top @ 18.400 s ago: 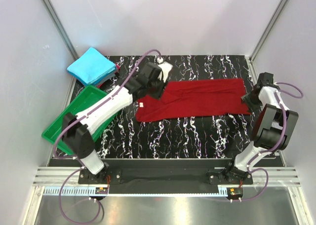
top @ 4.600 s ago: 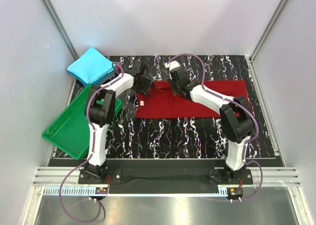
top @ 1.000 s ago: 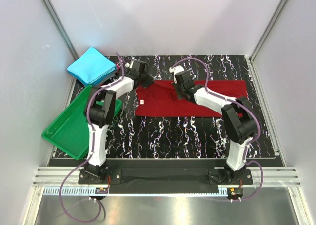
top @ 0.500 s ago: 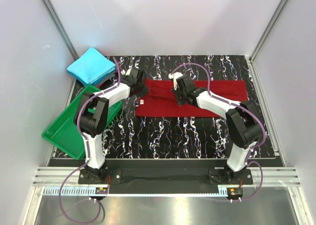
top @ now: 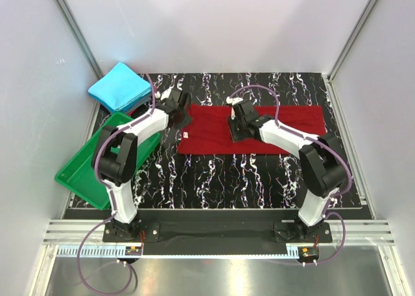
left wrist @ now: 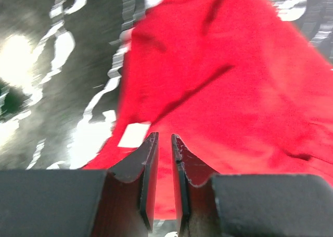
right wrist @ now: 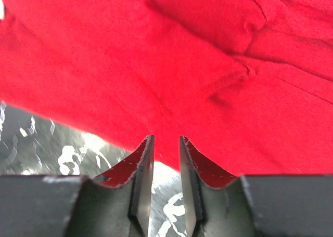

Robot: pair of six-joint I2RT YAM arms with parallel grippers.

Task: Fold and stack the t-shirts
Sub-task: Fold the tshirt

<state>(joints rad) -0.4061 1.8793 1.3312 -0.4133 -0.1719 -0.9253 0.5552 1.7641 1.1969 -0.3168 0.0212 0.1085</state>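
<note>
Well, the red t-shirt (left wrist: 234, 91) bears an unreadable tag (left wrist: 134, 134).

White arms (top: 146, 123), black joints (top: 117, 165), purple cables (top: 253, 87), dark left claw (left wrist: 161, 139).

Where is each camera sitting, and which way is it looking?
Top camera: high behind the arms, looking down on the table, both arms, red t-shirt, blue t-shirt and green tray.
Left wrist: on the left arm, looking past the left gripper at the shirt's left end.
Right wrist: on the right arm, looking past the right gripper at a shirt edge.
Shared: every view shows the red t-shirt.
</note>
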